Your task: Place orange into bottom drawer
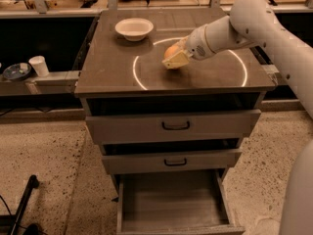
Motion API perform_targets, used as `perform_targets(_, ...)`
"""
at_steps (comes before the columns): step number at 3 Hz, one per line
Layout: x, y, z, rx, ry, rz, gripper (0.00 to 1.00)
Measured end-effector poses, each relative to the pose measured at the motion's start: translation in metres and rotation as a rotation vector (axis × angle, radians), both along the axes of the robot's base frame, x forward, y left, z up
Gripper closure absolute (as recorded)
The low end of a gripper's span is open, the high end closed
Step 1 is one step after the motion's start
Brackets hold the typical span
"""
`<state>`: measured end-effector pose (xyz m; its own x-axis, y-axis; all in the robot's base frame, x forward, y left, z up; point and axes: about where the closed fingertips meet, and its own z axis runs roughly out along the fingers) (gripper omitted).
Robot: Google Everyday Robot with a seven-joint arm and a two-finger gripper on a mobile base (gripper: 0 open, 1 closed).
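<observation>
A grey-brown desk (105,70) with three drawers stood in the middle of the view. Left of the desk, on a lower ledge, sat a white paper cup (38,65) beside a dark dish (16,71). On the desk's top, toward its far left corner, was a white bowl (134,28). Near the middle of the desk top, inside a ring of light (138,78), the orange (169,50) sat in the robot's hand (175,58), which was clamped on the orange. I could not tell whether the fruit touched the desk top or hung just clear of it. The white arm (254,21) reached in from the desk's right side. At the desk's foot the bottom drawer (171,204) stood pulled out, its plank floor bare.

The step in hand looked like the grasp. To do the carry well, the hand would need to lift straight up first, swing out past the desk's front edge and the two upper drawer fronts, then lower over the middle of the open drawer before letting go, so that the round fruit cannot roll out.
</observation>
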<state>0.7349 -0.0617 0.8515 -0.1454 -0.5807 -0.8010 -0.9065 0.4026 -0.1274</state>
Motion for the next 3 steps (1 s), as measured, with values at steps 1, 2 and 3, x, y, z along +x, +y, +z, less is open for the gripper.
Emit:
perform_targets(1, -0.048, 0.020, 0.019, 0.016, -0.079, 0.170, 1.00)
perform_targets(2, -0.125, 0.054, 0.036, -0.008, -0.125, 0.399, 1.00)
perform_targets(3, -0.119, 0.054, 0.035, -0.005, -0.122, 0.387, 1.00)
